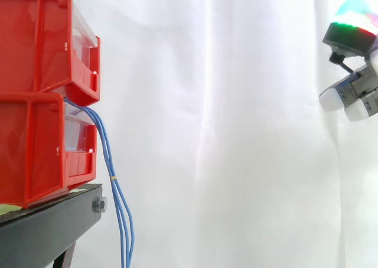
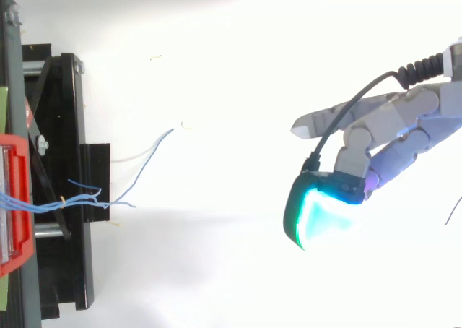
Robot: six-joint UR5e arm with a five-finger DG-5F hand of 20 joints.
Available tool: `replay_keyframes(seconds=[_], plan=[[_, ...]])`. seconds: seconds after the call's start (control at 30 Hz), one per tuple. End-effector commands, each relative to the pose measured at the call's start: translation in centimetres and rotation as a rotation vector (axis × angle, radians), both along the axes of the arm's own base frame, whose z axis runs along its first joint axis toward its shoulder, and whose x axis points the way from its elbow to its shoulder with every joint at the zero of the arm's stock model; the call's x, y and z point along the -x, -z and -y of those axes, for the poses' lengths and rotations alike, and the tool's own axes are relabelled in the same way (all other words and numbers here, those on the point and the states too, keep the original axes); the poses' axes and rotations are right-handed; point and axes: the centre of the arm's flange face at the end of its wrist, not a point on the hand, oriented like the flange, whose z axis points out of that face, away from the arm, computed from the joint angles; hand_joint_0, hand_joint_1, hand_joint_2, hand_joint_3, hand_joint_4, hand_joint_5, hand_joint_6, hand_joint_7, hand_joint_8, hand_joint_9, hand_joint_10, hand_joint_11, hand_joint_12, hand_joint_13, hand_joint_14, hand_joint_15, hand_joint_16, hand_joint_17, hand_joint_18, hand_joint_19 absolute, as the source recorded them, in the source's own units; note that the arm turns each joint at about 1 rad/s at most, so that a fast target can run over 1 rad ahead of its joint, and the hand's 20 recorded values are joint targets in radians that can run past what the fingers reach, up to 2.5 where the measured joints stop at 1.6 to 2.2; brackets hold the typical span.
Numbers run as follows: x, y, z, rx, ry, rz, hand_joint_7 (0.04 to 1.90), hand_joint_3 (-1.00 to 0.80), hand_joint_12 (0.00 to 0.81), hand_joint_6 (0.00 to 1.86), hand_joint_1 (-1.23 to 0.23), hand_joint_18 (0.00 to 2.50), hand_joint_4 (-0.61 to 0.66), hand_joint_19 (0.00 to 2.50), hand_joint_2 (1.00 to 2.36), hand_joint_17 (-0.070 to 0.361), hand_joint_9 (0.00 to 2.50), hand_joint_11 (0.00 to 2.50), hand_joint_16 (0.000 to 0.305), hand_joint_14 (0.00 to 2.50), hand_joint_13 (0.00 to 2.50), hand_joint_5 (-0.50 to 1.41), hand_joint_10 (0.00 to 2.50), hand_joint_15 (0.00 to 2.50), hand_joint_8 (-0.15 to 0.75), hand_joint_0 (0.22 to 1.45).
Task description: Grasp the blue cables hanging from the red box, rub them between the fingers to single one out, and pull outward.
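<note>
Side view: thin blue cables [image 1: 110, 162] hang from the stacked red plastic bins [image 1: 41, 91], untouched — the robot hand [image 2: 404, 118], fingers loosely spread and empty, hovers well apart from them; every step remains.

Glossy red plastic bins [image 1: 35, 73], matt black stand [image 1: 47, 232], smooth-sheathed blue cables [image 1: 112, 176] — a soft white cloth curtain [image 1: 236, 132].

**Partly out of sight: four items**

- red bins [image 1: 35, 97]: left portions cut by the side view's left edge.
- blue cables [image 1: 113, 173]: upper ends hidden where the two bins meet; lower ends run off the bottom edge.
- black stand [image 1: 47, 226]: cropped at the bottom and left.
- hand [image 2: 390, 126]: wrist end cut by the right edge.
</note>
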Motion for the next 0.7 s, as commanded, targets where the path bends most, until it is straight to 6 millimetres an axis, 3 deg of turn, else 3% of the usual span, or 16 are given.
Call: replay_keyframes(seconds=[0.0, 0.13, 0.27, 0.67], plan=[[0.0, 0.0, 0.0, -0.001, -0.001, -0.001, 0.66, -0.50, 0.379, 0.50, -0.59, 0.00, 0.30, 0.00, 1.00, 0.125, 0.38, 0.00, 0.056, 0.00, 0.00, -0.21, 0.00, 0.00, 0.360, 0.53], [0.0, -0.1, 0.0, -0.001, -0.001, 0.003, 0.58, -0.49, 0.393, 0.50, -0.56, 0.00, 0.31, 0.00, 1.00, 0.132, 0.22, 0.00, 0.059, 0.00, 0.00, -0.21, 0.00, 0.00, 0.349, 0.53], [-0.1, 0.0, -0.2, -0.001, -0.005, 0.001, 0.56, -0.50, 0.386, 0.50, -0.58, 0.00, 0.30, 0.00, 1.00, 0.127, 0.22, 0.00, 0.057, 0.00, 0.00, -0.21, 0.00, 0.00, 0.341, 0.52], [-1.8, -1.1, 0.1, 0.136, 0.108, 0.145, 0.68, -0.49, 0.396, 0.50, -0.63, 0.00, 0.29, 0.00, 1.00, 0.130, 0.13, 0.00, 0.058, 0.00, 0.00, -0.22, 0.00, 0.00, 0.340, 0.54]])
